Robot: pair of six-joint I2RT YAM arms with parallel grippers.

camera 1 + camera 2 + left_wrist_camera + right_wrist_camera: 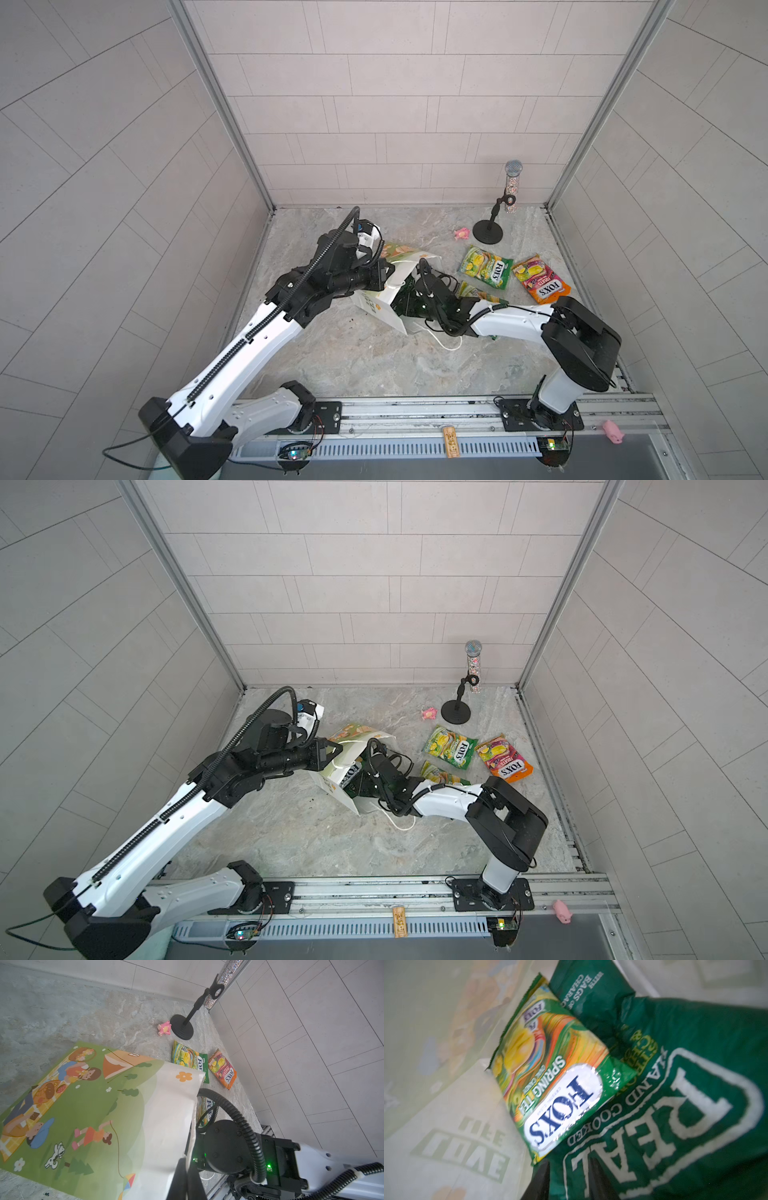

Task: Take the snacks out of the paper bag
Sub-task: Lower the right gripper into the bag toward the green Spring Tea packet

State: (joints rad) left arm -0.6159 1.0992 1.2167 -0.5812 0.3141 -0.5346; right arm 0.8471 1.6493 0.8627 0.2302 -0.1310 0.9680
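**1. Step in hand.** Extraction of the chips (675,1105) from the paper bag (376,305). In both top views the paper bag lies tipped near the centre of the table (332,365). Its mouth faces roughly 4 o'clock, and one cord handle (446,345) trails at its 5 o'clock.

**2. Left gripper (186,1167).** Clenched on the white upper rim of the paper bag, on the side toward 10 o'clock. This props the mouth up and open.

**3. Right gripper (569,1165).** Inside the mouth, entered from 4 o'clock. The jaws are apart in front of the chips, which are judged to be not yet grasped.

**4. Contents.**
- Two snacks are inside: the chips and an inner packet (554,1076) that leans on the chips against the paper wall.
- Three lie on the table at 2 to 3 o'clock of the paper bag: a green packet (486,268), an orange packet (540,278) just beside it, and a third packet (473,291) partly under the right arm (515,322).
- The task is judged past halfway.

**5. Next move.**
- Close the right gripper on the chips, then withdraw it toward 4 o'clock, in line with the mouth.
- Keep the left clamp firm so the paper bag does not follow.
- Expect drag at the rim, since the chips fill much of the opening.
- The inner packet may slide out with the chips or drop deeper.
- Deposit the chips clear of the third packet.
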